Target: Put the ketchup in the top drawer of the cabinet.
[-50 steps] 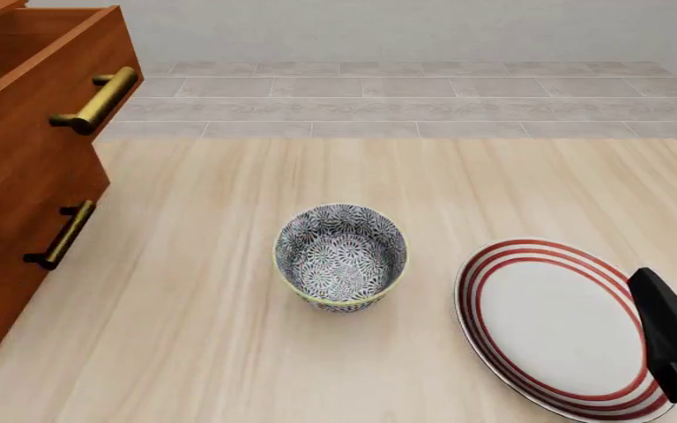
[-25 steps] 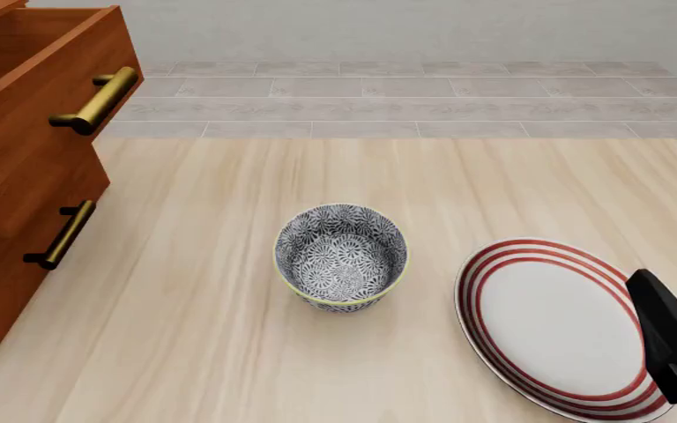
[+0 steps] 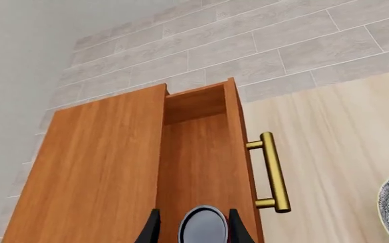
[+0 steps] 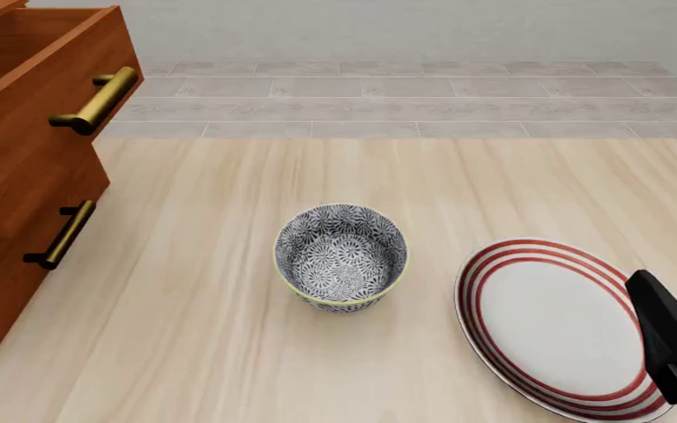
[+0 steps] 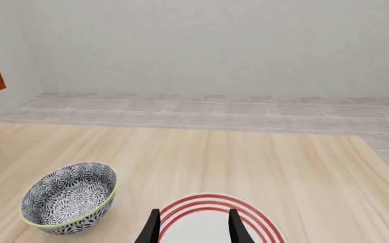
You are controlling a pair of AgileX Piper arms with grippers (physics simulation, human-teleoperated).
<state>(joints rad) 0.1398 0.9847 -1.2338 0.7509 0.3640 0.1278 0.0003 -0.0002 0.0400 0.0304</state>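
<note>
The left tool has let go of the ketchup between its two dark fingers, in the open top drawer. Only the left wrist view shows this and the can's flat grey top; its label is hidden there. The brass bar handle lies just beside the tool. The right tool hangs wide open over the red-ringed plate, with the patterned bowl on the pale wood-grain counter nearby.

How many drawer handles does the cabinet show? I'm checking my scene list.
2: a bright brass handle on the open top drawer, and a darker handle on the lower drawer front. Others may lie beyond the picture's edge.
</note>
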